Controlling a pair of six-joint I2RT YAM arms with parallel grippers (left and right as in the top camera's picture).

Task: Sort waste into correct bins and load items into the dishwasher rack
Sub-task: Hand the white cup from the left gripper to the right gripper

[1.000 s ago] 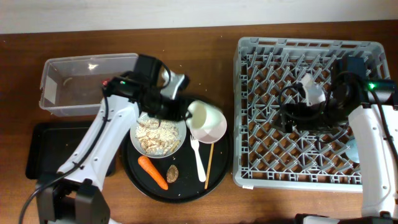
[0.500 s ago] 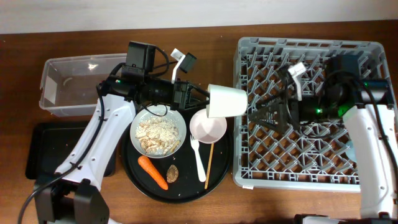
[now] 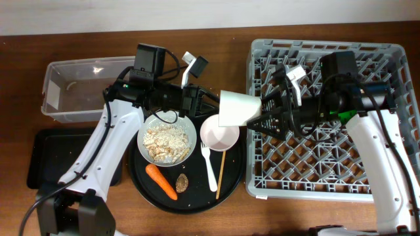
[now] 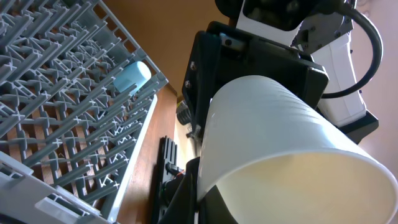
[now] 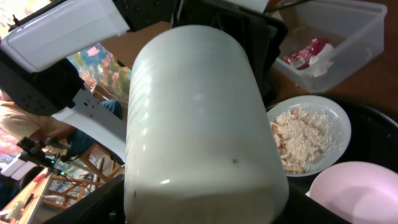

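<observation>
White plastic cup [image 3: 236, 108], smooth with faint rings, lies sideways in the air at the 9 o'clock edge of the grey pegged lattice rack [image 3: 315, 190]. Rim end faces L gripper [image 3: 211, 105], which is clamped on it. Base end faces R gripper [image 3: 261, 118]: fingers flank the cup in the wrist view but tips are cut off, so can't tell if it grips.

Glossy pink bowl [image 3: 220, 136] at 6 o'clock of the cup, on round black tray [image 3: 197, 196]. White round dish [image 3: 151, 128] holds pale grainy scraps [image 3: 167, 141].

Light blue cup [image 4: 132, 76] lies in the rack, mostly hidden overhead by the R arm. Clear tub [image 3: 52, 78] holds crinkled red wrapper [image 5: 311, 48], partly cut off.
</observation>
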